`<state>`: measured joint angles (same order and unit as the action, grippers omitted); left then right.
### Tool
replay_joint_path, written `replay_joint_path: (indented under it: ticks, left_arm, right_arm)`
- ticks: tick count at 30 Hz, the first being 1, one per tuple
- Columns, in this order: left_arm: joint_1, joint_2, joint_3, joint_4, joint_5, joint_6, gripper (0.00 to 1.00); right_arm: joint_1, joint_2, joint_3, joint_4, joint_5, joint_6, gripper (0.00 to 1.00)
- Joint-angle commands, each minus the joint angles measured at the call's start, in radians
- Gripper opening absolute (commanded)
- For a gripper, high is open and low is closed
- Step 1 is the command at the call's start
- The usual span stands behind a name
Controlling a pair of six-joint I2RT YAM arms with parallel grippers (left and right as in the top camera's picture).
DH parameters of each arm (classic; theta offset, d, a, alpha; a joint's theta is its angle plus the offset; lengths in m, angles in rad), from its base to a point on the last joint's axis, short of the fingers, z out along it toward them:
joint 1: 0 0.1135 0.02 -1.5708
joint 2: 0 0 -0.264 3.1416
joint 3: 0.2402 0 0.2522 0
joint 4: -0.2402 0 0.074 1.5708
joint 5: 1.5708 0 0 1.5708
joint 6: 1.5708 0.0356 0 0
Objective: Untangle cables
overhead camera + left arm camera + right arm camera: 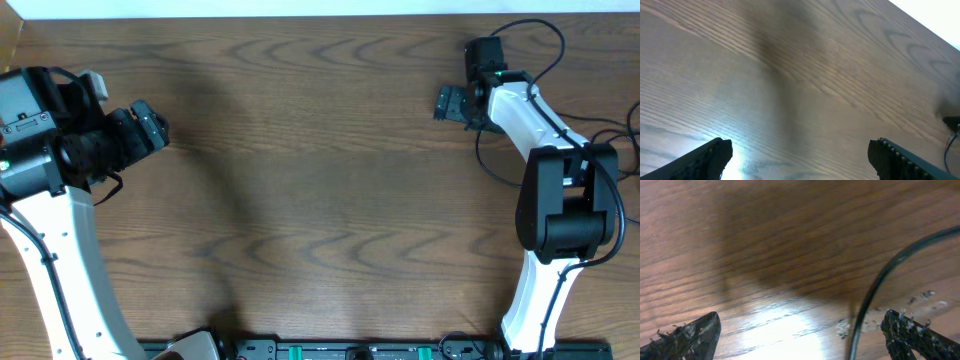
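Claws both stand wide open and empty: left claw [158, 128] over the left of the counter [320, 190], right claw [447, 103] at upper right. A thin black cord, possibly one of the cables [873, 291], curves beneath the right claw.

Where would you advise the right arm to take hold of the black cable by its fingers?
Probably mid-arc on the cable, beside the right fingers, coming from above with the open fingers straddling it: the strand curves alone there, nothing crossing. Whether it is loose or arm wiring is unclear.
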<state>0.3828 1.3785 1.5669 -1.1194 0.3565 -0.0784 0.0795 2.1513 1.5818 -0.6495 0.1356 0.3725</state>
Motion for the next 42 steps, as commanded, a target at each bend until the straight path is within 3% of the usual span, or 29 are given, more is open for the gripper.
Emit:
replay_joint_path:
  ticks: [1, 6, 9, 12, 13, 14, 22, 32, 37, 42]
  left_arm:
    - [0.002, 0.002, 0.006, -0.007, -0.009, 0.006, 0.93]
    - [0.002, 0.002, 0.006, -0.022, -0.009, 0.026, 0.93]
    - [0.002, 0.002, 0.006, -0.025, -0.009, 0.026, 0.93]
    - [0.002, 0.002, 0.006, -0.026, -0.009, 0.025, 0.93]
    - [0.002, 0.002, 0.006, -0.028, -0.009, 0.025, 0.93]
    - [0.002, 0.002, 0.006, -0.032, -0.009, 0.025, 0.93]
    - [0.002, 0.002, 0.006, -0.043, -0.009, 0.026, 0.93]
    - [0.002, 0.002, 0.006, -0.039, -0.009, 0.029, 0.93]
    - [0.002, 0.002, 0.006, -0.039, -0.009, 0.033, 0.93]
    - [0.002, 0.002, 0.006, -0.039, -0.009, 0.037, 0.93]
  right_arm:
    - [-0.003, -0.005, -0.001, -0.011, 0.063, 0.063, 0.99]
    - [-0.027, -0.004, -0.032, 0.008, 0.083, 0.064, 0.98]
    - [-0.027, 0.0, -0.056, 0.04, 0.083, 0.064, 0.88]
    - [-0.025, 0.009, -0.08, 0.076, 0.083, 0.064, 0.84]
    - [-0.026, 0.011, -0.085, 0.082, 0.083, 0.061, 0.47]
    - [-0.026, 0.011, -0.087, 0.085, 0.083, 0.057, 0.03]
    - [-0.026, -0.054, -0.05, 0.006, 0.114, -0.02, 0.01]
    - [-0.068, -0.519, 0.055, -0.127, 0.091, -0.244, 0.01]
    - [-0.256, -0.665, 0.055, -0.133, 0.081, -0.264, 0.01]
    - [-0.561, -0.64, 0.048, -0.133, 0.02, -0.299, 0.01]
